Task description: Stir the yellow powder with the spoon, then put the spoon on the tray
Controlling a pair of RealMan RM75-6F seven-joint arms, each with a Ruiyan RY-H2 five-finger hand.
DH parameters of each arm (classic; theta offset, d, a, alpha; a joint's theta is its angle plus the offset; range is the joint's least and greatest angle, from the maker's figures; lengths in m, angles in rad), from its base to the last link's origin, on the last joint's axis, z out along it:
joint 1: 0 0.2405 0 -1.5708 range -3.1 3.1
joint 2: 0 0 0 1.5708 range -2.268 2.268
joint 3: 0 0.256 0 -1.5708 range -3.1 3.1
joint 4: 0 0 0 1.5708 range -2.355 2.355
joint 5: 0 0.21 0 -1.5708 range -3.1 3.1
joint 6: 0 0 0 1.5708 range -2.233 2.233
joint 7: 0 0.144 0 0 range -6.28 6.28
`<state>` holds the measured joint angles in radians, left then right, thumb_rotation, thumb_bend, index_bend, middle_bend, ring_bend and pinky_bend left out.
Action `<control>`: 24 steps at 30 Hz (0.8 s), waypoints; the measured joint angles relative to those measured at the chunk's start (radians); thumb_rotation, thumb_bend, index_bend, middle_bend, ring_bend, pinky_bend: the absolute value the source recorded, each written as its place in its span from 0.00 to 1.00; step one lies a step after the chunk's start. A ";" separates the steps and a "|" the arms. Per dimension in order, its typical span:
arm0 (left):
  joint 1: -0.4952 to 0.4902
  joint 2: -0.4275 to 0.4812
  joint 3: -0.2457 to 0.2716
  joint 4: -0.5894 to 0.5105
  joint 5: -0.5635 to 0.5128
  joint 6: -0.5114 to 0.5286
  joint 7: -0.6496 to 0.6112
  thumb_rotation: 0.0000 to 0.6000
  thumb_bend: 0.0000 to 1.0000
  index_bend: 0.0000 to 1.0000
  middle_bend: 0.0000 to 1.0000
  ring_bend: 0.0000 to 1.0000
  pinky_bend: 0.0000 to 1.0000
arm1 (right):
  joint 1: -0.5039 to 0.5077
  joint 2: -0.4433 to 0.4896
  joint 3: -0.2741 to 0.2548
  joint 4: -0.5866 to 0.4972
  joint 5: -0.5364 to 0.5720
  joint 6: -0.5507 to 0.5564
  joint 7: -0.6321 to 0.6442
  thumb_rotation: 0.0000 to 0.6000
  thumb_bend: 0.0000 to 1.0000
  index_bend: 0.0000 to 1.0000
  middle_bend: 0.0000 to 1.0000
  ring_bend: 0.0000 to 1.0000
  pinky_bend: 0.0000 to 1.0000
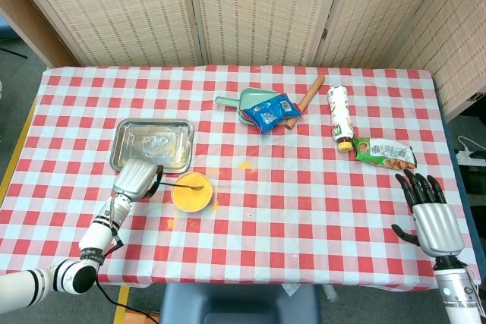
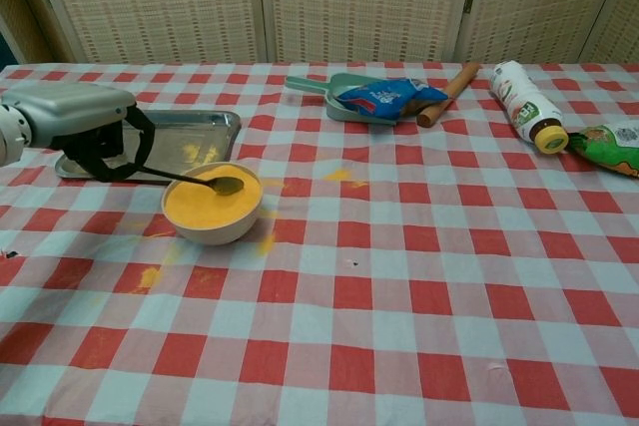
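A pale bowl (image 1: 191, 195) (image 2: 212, 209) of yellow powder stands just right of the metal tray's (image 1: 152, 144) (image 2: 160, 152) front corner. My left hand (image 1: 134, 179) (image 2: 75, 122) grips the thin handle of a dark spoon (image 1: 182, 185) (image 2: 192, 179); the spoon's bowl lies on the powder near the bowl's middle. The left hand sits in front of the tray, left of the bowl. My right hand (image 1: 430, 214) hangs over the table's right front edge, fingers spread, holding nothing; the chest view does not show it.
Yellow powder is spilt on the cloth around the bowl (image 2: 150, 274) and further right (image 1: 244, 164). At the back lie a green scoop (image 1: 244, 102) with a blue packet (image 1: 271, 112), a brown roll (image 1: 307, 92), a toppled bottle (image 1: 341, 115) and a green bag (image 1: 384, 152).
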<state>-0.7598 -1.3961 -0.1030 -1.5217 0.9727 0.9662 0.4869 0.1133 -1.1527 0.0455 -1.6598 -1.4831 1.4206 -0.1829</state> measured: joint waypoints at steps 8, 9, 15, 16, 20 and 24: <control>0.015 0.054 0.000 -0.081 0.008 -0.001 -0.031 1.00 0.83 1.00 1.00 1.00 1.00 | 0.003 -0.002 -0.003 0.000 -0.003 -0.006 -0.006 1.00 0.09 0.00 0.00 0.00 0.00; 0.018 0.061 0.000 -0.091 0.012 0.004 -0.031 1.00 0.83 1.00 1.00 1.00 1.00 | 0.003 -0.003 -0.004 0.000 -0.004 -0.007 -0.006 1.00 0.09 0.00 0.00 0.00 0.00; 0.038 0.093 0.005 -0.150 0.044 0.062 -0.013 1.00 0.83 1.00 1.00 1.00 1.00 | 0.004 -0.004 -0.007 -0.002 -0.013 -0.006 -0.007 1.00 0.09 0.00 0.00 0.00 0.00; 0.040 0.098 0.008 -0.159 0.046 0.067 -0.002 1.00 0.83 1.00 1.00 1.00 1.00 | 0.004 -0.004 -0.008 -0.002 -0.014 -0.006 -0.006 1.00 0.09 0.00 0.00 0.00 0.00; 0.045 0.104 0.022 -0.182 0.039 0.076 0.048 1.00 0.83 1.00 1.00 1.00 1.00 | 0.005 -0.003 -0.010 -0.003 -0.018 -0.009 -0.005 1.00 0.09 0.00 0.00 0.00 0.00; 0.038 0.092 0.027 -0.178 0.005 0.073 0.096 1.00 0.83 1.00 1.00 1.00 1.00 | 0.003 -0.001 -0.011 -0.004 -0.024 -0.001 0.001 1.00 0.09 0.00 0.00 0.00 0.00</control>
<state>-0.7215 -1.3045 -0.0760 -1.6993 0.9775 1.0392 0.5826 0.1165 -1.1534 0.0348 -1.6637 -1.5068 1.4192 -0.1823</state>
